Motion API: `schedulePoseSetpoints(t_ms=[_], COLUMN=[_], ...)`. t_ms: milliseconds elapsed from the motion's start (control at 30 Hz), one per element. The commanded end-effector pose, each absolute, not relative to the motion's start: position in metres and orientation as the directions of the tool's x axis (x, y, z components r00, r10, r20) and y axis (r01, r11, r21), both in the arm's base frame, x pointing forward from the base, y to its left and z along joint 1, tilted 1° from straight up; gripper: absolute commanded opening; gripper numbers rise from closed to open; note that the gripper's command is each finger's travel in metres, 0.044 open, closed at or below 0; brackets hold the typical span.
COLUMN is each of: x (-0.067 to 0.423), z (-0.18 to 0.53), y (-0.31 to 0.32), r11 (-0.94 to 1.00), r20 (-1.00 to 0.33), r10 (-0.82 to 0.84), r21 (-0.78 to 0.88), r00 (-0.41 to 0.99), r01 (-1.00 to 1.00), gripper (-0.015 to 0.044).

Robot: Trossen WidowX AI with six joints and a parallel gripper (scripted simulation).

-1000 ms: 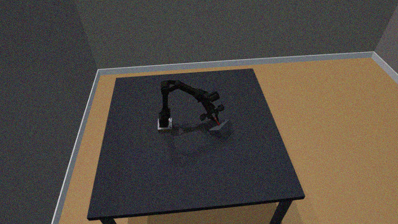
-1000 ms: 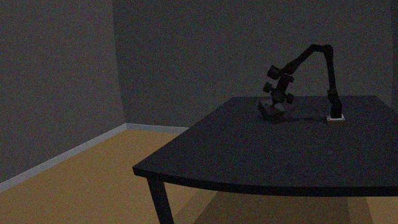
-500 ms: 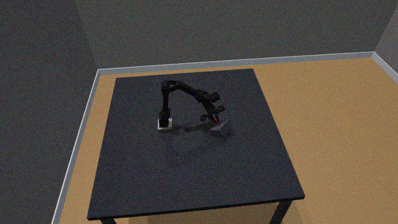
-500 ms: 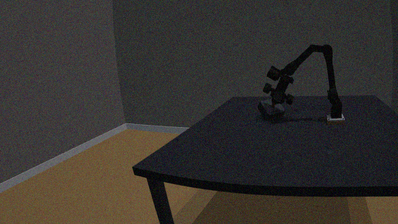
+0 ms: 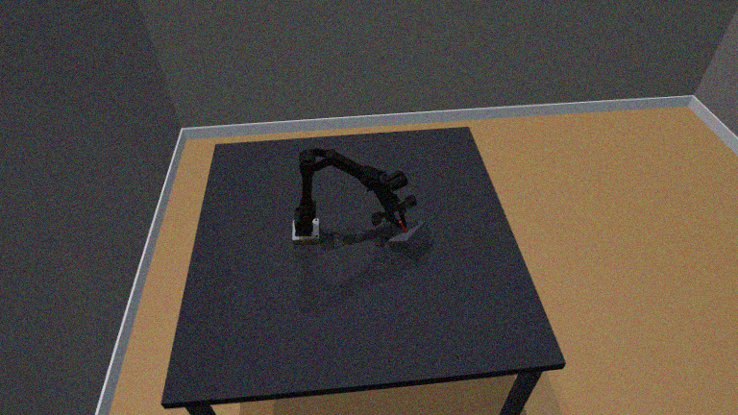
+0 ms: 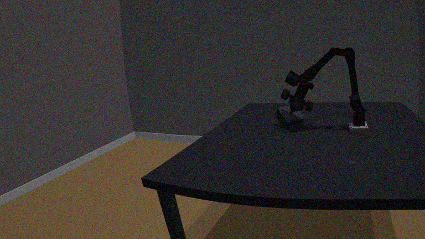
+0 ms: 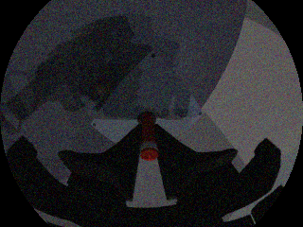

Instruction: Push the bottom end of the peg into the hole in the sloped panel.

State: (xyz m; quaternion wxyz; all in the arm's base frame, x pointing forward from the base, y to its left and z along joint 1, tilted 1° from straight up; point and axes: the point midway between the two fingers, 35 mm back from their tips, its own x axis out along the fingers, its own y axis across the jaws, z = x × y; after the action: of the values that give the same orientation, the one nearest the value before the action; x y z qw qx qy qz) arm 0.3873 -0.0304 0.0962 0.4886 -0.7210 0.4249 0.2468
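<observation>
Red peg [image 7: 148, 139] clamped between closed gripper [image 7: 148, 151] fingers, far end against sloped grey panel [image 7: 120, 128]; insertion depth unclear. Panel sits mid dark table [image 5: 337, 334], right of black arm's white base [image 5: 313, 227]
</observation>
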Motion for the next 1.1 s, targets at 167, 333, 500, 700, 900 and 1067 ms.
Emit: schedulePoseSetpoints(t_ms=[167,333,500,700,900,1067], x=[0.387,0.387,0.385,0.380,0.374,0.369], z=[0.096,0.096,0.101,0.111,0.121,0.130], y=[-0.030,-0.030,-0.028,-0.022,-0.016,-0.011], r11=[-0.162,-0.162,-0.162,-0.162,-0.163,-0.164], r20=[-0.771,-0.771,-0.772,-0.774,-0.776,-0.777], r10=[-0.371,-0.371,-0.371,-0.370,-0.370,-0.370], r21=[-0.495,-0.495,-0.494,-0.490,-0.487,-0.485], r00=[0.518,0.518,0.516,0.514,0.511,0.509], r01=[-0.854,-0.854,-0.854,-0.856,-0.858,-0.859], gripper=[0.0184,0.0315,0.0440,0.0440,0.0440,0.0440])
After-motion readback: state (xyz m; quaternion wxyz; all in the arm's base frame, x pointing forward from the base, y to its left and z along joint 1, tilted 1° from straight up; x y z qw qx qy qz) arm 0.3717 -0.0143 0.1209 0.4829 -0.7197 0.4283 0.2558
